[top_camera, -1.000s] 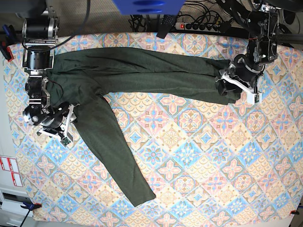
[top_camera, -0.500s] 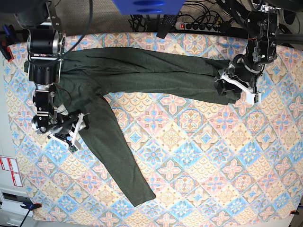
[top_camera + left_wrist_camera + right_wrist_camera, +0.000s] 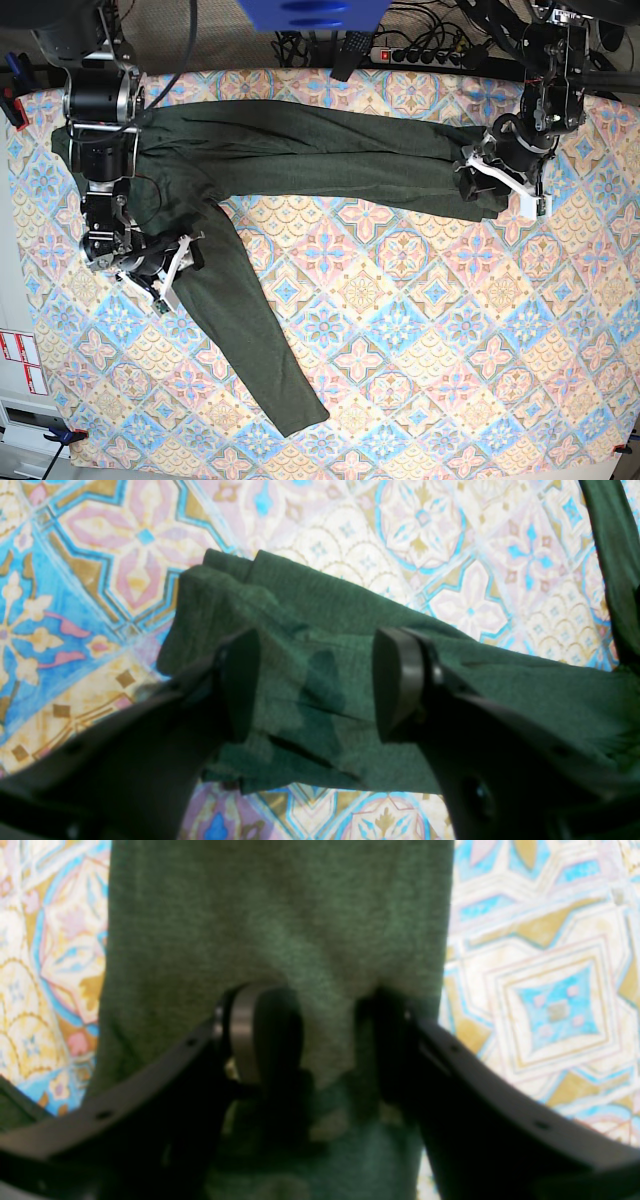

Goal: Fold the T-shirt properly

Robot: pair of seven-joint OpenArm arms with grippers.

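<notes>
Left tool (image 3: pixel 315 685) straddles the bunched sleeve end with jaws apart, right tool (image 3: pixel 320 1040) likewise over the other sleeve of the T-shirt (image 3: pixel 300 150) spread across the bench (image 3: pixel 450 350); pinch all layers before lifting.

The shirt (image 3: pixel 300 150) lies spread on the table (image 3: pixel 420 340), its body along the far edge in the base view, one sleeve running toward that view's right and the other slanting down toward the near middle. The left gripper (image 3: pixel 500 185) sits over the end of the right-hand sleeve, fingers (image 3: pixel 240 680) apart above the bunched cloth. The right gripper (image 3: pixel 175 265) rests at the top of the slanting sleeve on that view's left, with cloth between its fingers (image 3: pixel 265 1030); a power strip (image 3: pixel 425 55) lies behind the table's far edge
</notes>
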